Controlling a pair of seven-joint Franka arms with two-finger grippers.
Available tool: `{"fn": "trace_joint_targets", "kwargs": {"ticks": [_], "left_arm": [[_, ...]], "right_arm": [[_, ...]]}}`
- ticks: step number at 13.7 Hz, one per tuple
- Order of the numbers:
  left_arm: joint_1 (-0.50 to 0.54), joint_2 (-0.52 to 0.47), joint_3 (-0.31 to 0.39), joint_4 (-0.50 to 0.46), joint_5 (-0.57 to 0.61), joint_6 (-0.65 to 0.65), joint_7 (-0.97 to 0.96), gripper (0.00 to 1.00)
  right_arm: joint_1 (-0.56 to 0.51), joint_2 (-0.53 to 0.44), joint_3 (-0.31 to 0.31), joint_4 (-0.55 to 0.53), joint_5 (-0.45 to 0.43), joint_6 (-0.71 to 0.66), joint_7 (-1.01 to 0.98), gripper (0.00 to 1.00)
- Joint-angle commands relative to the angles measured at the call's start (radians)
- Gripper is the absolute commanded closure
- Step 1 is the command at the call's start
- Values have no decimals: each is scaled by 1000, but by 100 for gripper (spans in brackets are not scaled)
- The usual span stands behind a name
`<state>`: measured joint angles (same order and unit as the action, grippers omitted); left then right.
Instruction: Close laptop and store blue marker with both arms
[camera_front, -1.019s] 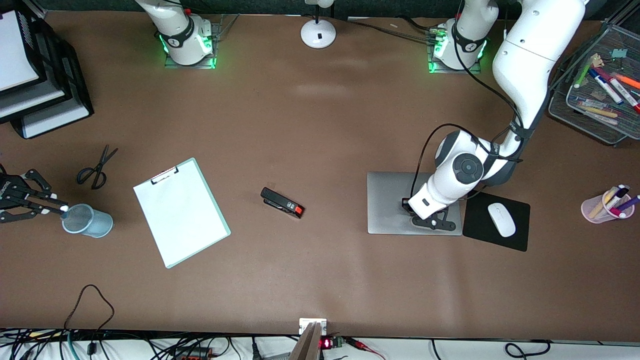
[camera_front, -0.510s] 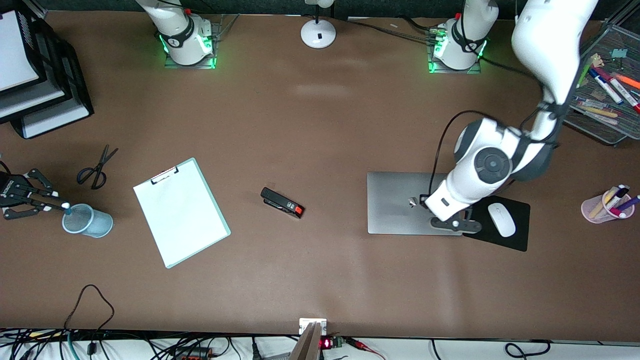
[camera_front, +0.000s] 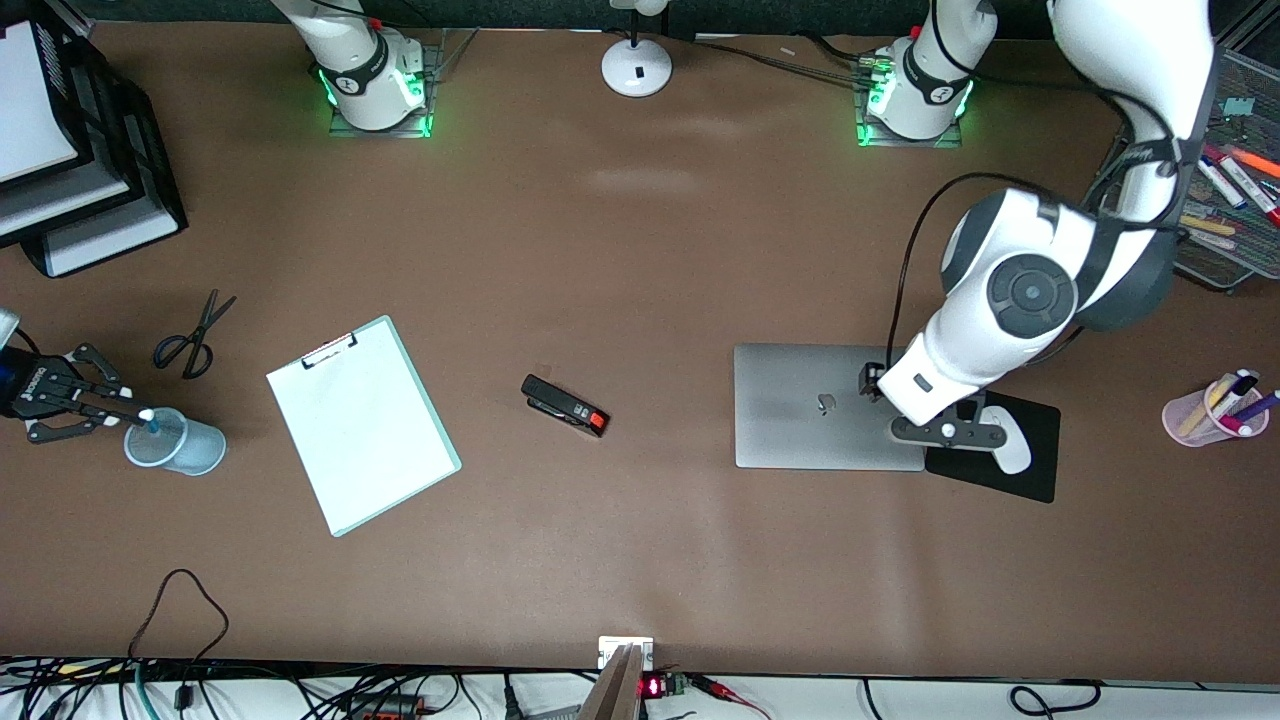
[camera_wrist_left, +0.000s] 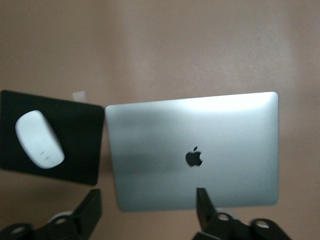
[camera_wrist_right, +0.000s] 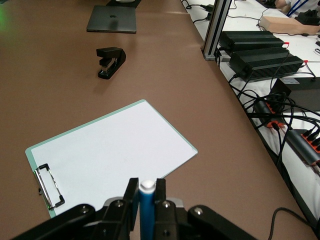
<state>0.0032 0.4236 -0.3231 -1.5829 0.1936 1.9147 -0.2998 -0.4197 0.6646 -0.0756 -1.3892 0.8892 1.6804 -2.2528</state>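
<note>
Laptop (camera_front: 828, 406) — lid down, flat on the bench (camera_front: 640, 560) toward the left arm's end, dark logo facing up. Black mouse pad (camera_front: 1030, 478) just beside it with a white mouse (camera_wrist_left: 39, 138) on top.

Left gripper (camera_front: 946, 432) — up in the air over the seam where the laptop's edge meets the mouse pad. In the left wrist view its two fingers (camera_wrist_left: 207, 209) stand wide apart with nothing between them, clear of the lid.

Right gripper (camera_front: 128, 416) — at the right arm's end of the bench, over the rim of a pale blue cup (camera_front: 176, 443). Clamped on the blue marker (camera_wrist_right: 146, 210); the right wrist view shows the blue barrel pinched between the fingers, whitish end sticking out past them. In the front view the marker's tip sits at the cup's mouth.

Also on the bench: clipboard (camera_front: 362, 423) with white paper beside the cup, scissors (camera_front: 192, 335) farther from the front camera than the cup, black stapler (camera_front: 564, 405) between clipboard and laptop, pink cup of pens (camera_front: 1214, 410) at the left arm's end.
</note>
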Motion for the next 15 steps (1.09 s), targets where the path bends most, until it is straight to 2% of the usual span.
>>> {"fn": "trace_joint_targets", "kwargs": {"ticks": [1,3,5,11,12,13,15], "left_arm": [[11,-19,-10,121,9,-191,27,0],[23,-37,-5,179,7,-320,146,0],[84,-90,-16,190,6,-400,273,0],[112,-167,-17,190,-34,-454,310,0],[124,-193,-5,179,-71,-462,332,0],[124,-245,16,137,-129,-453,361,0],[95,-360,123,-28,-199,-346,399,0]], "right_arm": [[-27,23,14,7,34,-10,-44,100],[-27,26,14,7,43,-7,-45,100],[-36,35,14,7,43,-7,-47,100],[-51,58,13,10,71,-1,-51,100],[-51,72,13,27,73,2,-60,100],[-51,88,13,45,74,2,-62,100],[-59,115,13,71,74,4,-63,100]]}}
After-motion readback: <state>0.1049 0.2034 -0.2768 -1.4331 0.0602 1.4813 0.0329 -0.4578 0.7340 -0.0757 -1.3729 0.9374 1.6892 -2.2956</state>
